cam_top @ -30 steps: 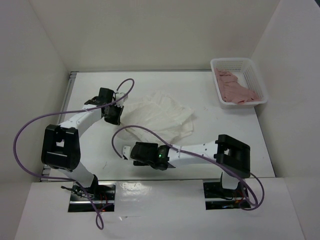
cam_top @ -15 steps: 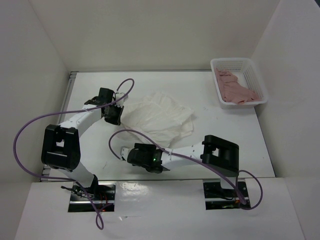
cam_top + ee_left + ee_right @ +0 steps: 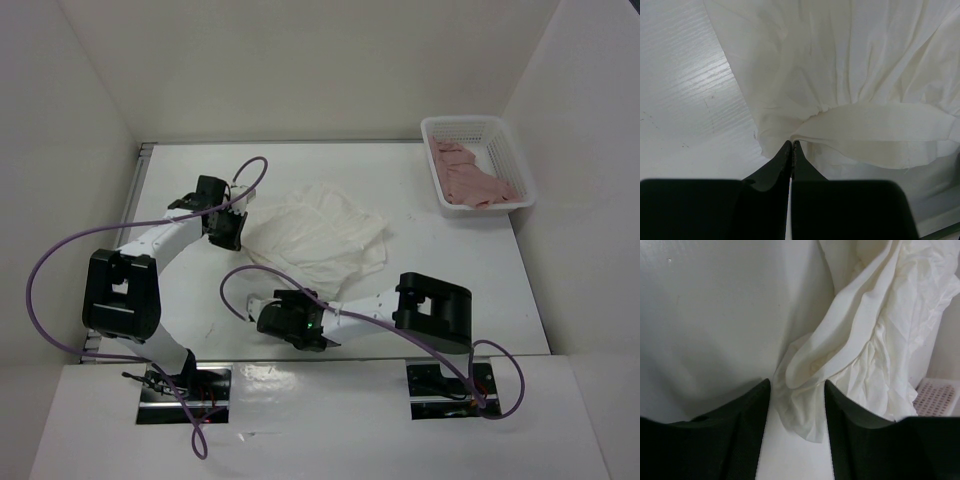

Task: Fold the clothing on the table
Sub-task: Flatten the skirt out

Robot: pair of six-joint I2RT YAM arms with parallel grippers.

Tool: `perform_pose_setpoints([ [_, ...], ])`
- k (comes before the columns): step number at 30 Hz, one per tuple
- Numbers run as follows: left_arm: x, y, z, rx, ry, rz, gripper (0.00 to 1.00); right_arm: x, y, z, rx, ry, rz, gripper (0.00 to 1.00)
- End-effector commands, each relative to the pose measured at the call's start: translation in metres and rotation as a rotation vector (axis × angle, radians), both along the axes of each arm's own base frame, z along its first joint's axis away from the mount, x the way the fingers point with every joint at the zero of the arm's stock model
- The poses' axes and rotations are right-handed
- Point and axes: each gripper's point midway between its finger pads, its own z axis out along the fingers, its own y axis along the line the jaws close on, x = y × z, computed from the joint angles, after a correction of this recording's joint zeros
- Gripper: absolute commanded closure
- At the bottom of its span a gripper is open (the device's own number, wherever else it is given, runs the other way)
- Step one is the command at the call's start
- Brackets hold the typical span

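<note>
White clothing (image 3: 318, 235) lies rumpled in the middle of the table (image 3: 400, 170), with a gripper at each of two edges.

Fabric is thin, crinkled and off-white, with gathered tiers and a wavy hem, spread in overlapping layers and not folded flat. Left gripper (image 3: 791, 145) is at the cloth's left edge, jaws clenched tight on a pinched corner, a flap running off from the tips. Right gripper (image 3: 796, 385) is at the near edge, jaws apart and straddling a loose fold of hem; cannot tell whether the pads touch it. From above, the wrist housings cover both sets of fingertips. Basket (image 3: 478, 160) at the far right corner holds a pink garment (image 3: 470, 180). In the right wrist view only a corner of the basket shows.
</note>
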Motion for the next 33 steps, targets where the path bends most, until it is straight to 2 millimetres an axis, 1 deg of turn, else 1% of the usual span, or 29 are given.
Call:
perform_pose_setpoints([
  [1, 0.007, -0.004, 0.017, -0.029, -0.038, -0.012, 1.0, 0.005, 0.007, 0.007, 0.051, -0.061, -0.028, 0.48],
  [2, 0.007, -0.004, 0.017, -0.029, -0.038, -0.012, 1.0, 0.005, 0.007, 0.007, 0.051, -0.061, -0.028, 0.55],
  [4, 0.007, -0.005, 0.017, -0.037, -0.037, -0.016, 1.0, 0.008, 0.005, 0.007, 0.05, -0.061, -0.037, 0.65],
  [5, 0.007, -0.005, 0.017, -0.037, -0.037, -0.016, 1.0, 0.011, 0.003, 0.003, 0.041, -0.06, -0.046, 0.71],
  [6, 0.007, -0.005, 0.017, -0.037, -0.037, -0.016, 1.0, 0.011, 0.003, 0.003, 0.041, -0.06, -0.046, 0.83],
  [8, 0.007, -0.005, 0.017, -0.033, -0.04, -0.024, 1.0, 0.018, -0.001, 0.003, 0.04, -0.06, -0.064, 0.93],
  [9, 0.007, -0.005, 0.017, -0.033, -0.04, -0.024, 1.0, 0.018, -0.001, 0.003, 0.04, -0.06, -0.064, 1.0],
  [12, 0.007, -0.005, 0.017, -0.033, -0.04, -0.024, 1.0, 0.027, -0.003, 0.011, 0.066, -0.05, -0.084, 1.0],
  [13, 0.007, -0.005, 0.017, -0.033, -0.04, -0.024, 1.0, 0.026, -0.004, 0.009, 0.058, -0.038, -0.077, 1.0],
  [15, 0.007, -0.005, 0.017, -0.033, -0.04, -0.024, 1.0, 0.036, -0.007, 0.019, 0.094, -0.031, -0.108, 1.0],
  [16, 0.006, -0.006, 0.018, -0.041, -0.039, -0.029, 1.0, 0.038, -0.01, 0.018, 0.087, -0.022, -0.112, 1.0],
  [17, 0.005, -0.006, 0.02, -0.041, -0.039, -0.029, 1.0, 0.041, -0.01, 0.027, 0.12, -0.026, -0.128, 1.0],
  [18, 0.005, -0.006, 0.02, -0.041, -0.039, -0.029, 1.0, 0.047, -0.012, 0.032, 0.14, -0.016, -0.146, 1.0],
  [20, 0.005, -0.006, 0.02, -0.041, -0.039, -0.029, 1.0, 0.054, -0.013, 0.042, 0.171, -0.006, -0.154, 1.0],
  [21, 0.005, -0.006, 0.02, -0.041, -0.039, -0.029, 1.0, 0.058, -0.015, 0.054, 0.2, -0.016, -0.165, 1.0],
  [22, 0.005, -0.006, 0.024, -0.042, -0.049, -0.029, 1.0, 0.067, -0.02, 0.063, 0.224, -0.022, -0.196, 1.0],
  [23, 0.004, -0.008, 0.024, -0.05, -0.048, -0.033, 1.0, 0.07, -0.024, 0.066, 0.232, -0.015, -0.201, 1.0],
  [24, 0.005, -0.008, 0.027, -0.052, -0.057, -0.033, 1.0, 0.074, -0.023, 0.081, 0.276, -0.017, -0.203, 1.0],
  [25, 0.005, -0.008, 0.027, -0.052, -0.057, -0.033, 1.0, 0.082, -0.032, 0.086, 0.285, -0.016, -0.228, 1.0],
  [26, 0.005, -0.008, 0.027, -0.052, -0.057, -0.033, 1.0, 0.086, -0.034, 0.094, 0.314, -0.006, -0.236, 1.0],
  [27, 0.005, -0.007, 0.027, -0.048, -0.06, -0.041, 1.0, 0.09, -0.038, 0.107, 0.352, -0.011, -0.241, 1.0],
  [28, 0.005, -0.007, 0.031, -0.049, -0.071, -0.041, 1.0, 0.1, -0.05, 0.111, 0.371, -0.01, -0.28, 1.0],
  [29, 0.002, -0.009, 0.03, -0.056, -0.061, -0.046, 1.0, 0.106, -0.053, 0.12, 0.399, -0.013, -0.287, 1.0],
  [30, 0.002, -0.009, 0.03, -0.056, -0.061, -0.046, 1.0, 0.108, -0.058, 0.124, 0.411, -0.005, -0.29, 1.0],
  [31, 0.002, -0.009, 0.034, -0.057, -0.071, -0.046, 1.0, 0.111, -0.063, 0.138, 0.445, -0.017, -0.297, 1.0],
  [32, 0.002, -0.01, 0.037, -0.066, -0.079, -0.051, 1.0, 0.118, -0.072, 0.144, 0.461, -0.03, -0.32, 1.0],
  [33, 0.002, -0.01, 0.041, -0.067, -0.091, -0.051, 1.0, 0.118, -0.076, 0.146, 0.471, -0.028, -0.322, 1.0],
])
